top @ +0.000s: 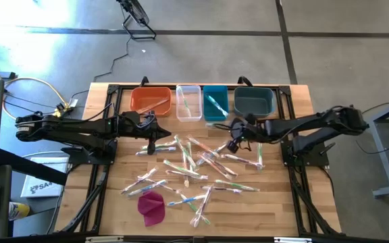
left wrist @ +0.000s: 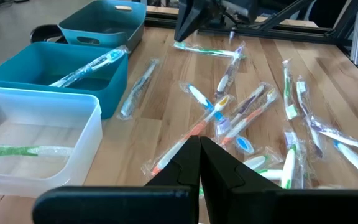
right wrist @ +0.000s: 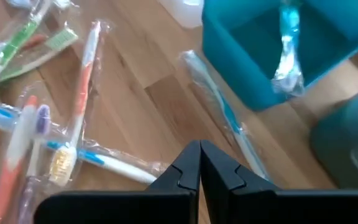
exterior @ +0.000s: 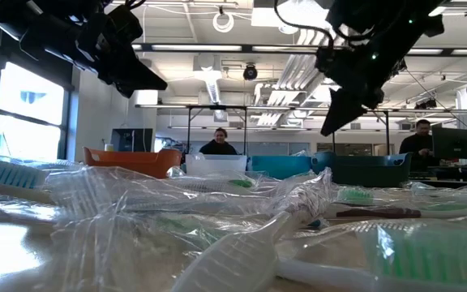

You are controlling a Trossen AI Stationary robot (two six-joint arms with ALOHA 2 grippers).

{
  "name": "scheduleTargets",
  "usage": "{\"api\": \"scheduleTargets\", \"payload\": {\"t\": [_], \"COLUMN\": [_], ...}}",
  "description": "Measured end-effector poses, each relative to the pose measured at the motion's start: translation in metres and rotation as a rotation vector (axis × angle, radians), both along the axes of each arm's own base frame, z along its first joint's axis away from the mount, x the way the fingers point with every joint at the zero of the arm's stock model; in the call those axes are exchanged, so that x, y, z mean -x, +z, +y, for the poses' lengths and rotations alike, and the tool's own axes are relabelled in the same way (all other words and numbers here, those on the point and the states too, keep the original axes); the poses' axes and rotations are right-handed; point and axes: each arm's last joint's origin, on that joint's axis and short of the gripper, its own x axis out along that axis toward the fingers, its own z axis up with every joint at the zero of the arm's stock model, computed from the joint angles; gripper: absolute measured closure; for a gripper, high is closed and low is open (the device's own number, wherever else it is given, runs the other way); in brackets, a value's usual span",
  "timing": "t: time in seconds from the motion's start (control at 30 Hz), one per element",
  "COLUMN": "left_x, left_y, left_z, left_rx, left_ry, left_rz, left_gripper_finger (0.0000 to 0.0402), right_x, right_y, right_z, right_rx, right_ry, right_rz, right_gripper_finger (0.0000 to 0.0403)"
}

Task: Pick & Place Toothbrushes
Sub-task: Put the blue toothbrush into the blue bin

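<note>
We see a grey concrete floor (top: 201, 17) around the wooden table (top: 113, 202) — bright windows (exterior: 14, 105) on one side, ceiling strip lights (exterior: 209, 47) above, and two people (exterior: 220, 142) at desks behind.

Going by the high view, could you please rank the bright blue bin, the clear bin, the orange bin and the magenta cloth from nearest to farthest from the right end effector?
From the right end effector:
1. Bright blue bin, back row, just beyond it.
2. Clear bin, next along the row leftward.
3. Orange bin at the row's left end.
4. Magenta cloth at the front edge.
</note>
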Motion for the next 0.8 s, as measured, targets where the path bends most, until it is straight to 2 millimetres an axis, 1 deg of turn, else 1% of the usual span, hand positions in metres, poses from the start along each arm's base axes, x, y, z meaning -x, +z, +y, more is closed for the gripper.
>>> {"api": "scheduleTargets", "payload": {"t": [0.1, 0.17, 0.3, 0.43, 0.6, 0.8], "left_x": [0.0, 0.0, 0.0, 0.0, 0.0, 0.0], "left_y": [-0.001, -0.001, -0.001, -0.001, -0.001, -0.001], "left_z": [0.0, 0.0, 0.0, 0.0, 0.0, 0.0], "left_rx": [0.002, 0.002, 0.002, 0.001, 0.002, 0.003], "left_ry": [0.0, 0.0, 0.0, 0.0, 0.0, 0.0], "left_rz": [0.012, 0.011, 0.009, 0.01, 0.014, 0.017], "left_gripper_finger": [0.0401, 0.0401, 0.0401, 0.0401, 0.0401, 0.0401], "right_x": [-0.007, -0.011, -0.016, -0.022, -0.027, -0.027], "right_y": [-0.016, -0.026, -0.039, -0.05, -0.061, -0.062], "right_z": [-0.001, -0.002, -0.007, -0.013, -0.021, -0.031], "right_rx": [0.014, 0.057, 0.136, 0.161, 0.219, 0.275], "right_ry": [-0.011, -0.029, -0.05, -0.032, -0.054, -0.085], "right_rz": [0.062, 0.103, 0.15, 0.18, 0.219, 0.23], "right_gripper_finger": [0.04, 0.04, 0.04, 0.04, 0.0401, 0.0401]}}
